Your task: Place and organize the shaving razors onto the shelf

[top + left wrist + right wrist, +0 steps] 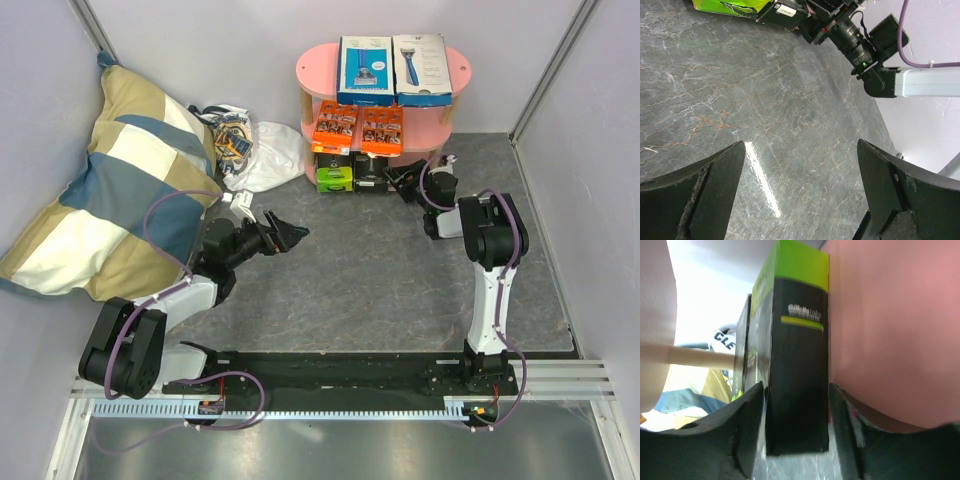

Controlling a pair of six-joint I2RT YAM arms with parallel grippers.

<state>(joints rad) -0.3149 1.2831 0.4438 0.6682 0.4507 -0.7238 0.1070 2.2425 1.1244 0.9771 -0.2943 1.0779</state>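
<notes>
Operator: State of the right claw (pixel 796 390)?
Technician: It straddles the black box (pixel 797 350) on the bottom tier of the pink shelf (pixel 312 72), beside the lime-green box (pixel 334 178). Clamped or released: cannot tell.
Operator: Left claw (pixel 293 236)?
Technician: Released, jaws wide, empty, over the grey counter (pixel 380 290), well apart from the shelf.
</notes>
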